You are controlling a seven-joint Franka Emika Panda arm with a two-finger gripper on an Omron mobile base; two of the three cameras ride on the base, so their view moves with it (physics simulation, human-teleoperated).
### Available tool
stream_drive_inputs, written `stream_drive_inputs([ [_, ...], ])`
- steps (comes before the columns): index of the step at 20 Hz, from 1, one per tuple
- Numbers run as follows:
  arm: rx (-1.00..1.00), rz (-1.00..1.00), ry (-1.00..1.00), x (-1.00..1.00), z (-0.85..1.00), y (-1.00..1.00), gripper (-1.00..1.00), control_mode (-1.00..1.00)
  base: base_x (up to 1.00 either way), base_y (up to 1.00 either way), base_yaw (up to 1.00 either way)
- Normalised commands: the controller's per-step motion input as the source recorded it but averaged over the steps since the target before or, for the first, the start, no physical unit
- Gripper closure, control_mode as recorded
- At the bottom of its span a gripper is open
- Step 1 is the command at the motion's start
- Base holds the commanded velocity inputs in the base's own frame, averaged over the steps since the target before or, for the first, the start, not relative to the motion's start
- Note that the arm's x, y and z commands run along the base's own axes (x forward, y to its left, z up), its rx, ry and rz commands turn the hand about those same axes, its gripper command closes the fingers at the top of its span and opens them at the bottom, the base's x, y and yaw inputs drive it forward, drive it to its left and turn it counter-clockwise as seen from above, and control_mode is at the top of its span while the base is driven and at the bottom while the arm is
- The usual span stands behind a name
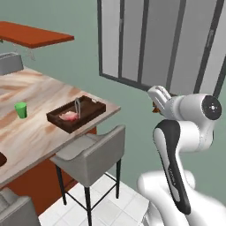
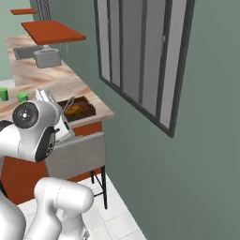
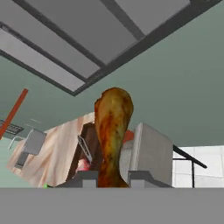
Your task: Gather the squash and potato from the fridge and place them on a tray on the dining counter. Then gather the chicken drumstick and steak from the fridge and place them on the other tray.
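My gripper (image 3: 111,177) is shut on the chicken drumstick (image 3: 112,131), a golden-brown piece that stands up between the two finger tips. From the left base view, the gripper (image 1: 155,104) hangs in the air to the right of the dining counter (image 1: 31,132), past its corner. A dark reddish-brown tray (image 1: 95,110) sits near that corner with the pink steak (image 1: 68,116) lying in it. The same tray (image 3: 89,131) and steak (image 3: 82,165) appear behind the drumstick in the hand view. The squash, potato and fridge are out of view.
A grey stool (image 1: 90,154) stands against the counter edge between the arm and the tray. A thin metal utensil (image 1: 77,106) leans in the tray. A green cup (image 1: 20,109) and a toaster (image 1: 9,62) sit farther along the counter. A large window (image 1: 167,39) fills the wall behind.
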Motion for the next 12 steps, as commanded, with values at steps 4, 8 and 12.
stream_drive_inputs([
  [4, 0.00, 0.00, 0.00, 0.00, 0.00, 0.00, 1.00, 1.00, 0.53, -0.09, 0.36],
  [8, 0.00, 0.00, 0.00, 0.00, 0.00, 0.00, 1.00, 1.00, 0.48, -0.04, 0.35],
  [12, 0.00, 0.00, 0.00, 0.00, 0.00, 0.00, 1.00, 1.00, 0.41, -0.06, 0.34],
])
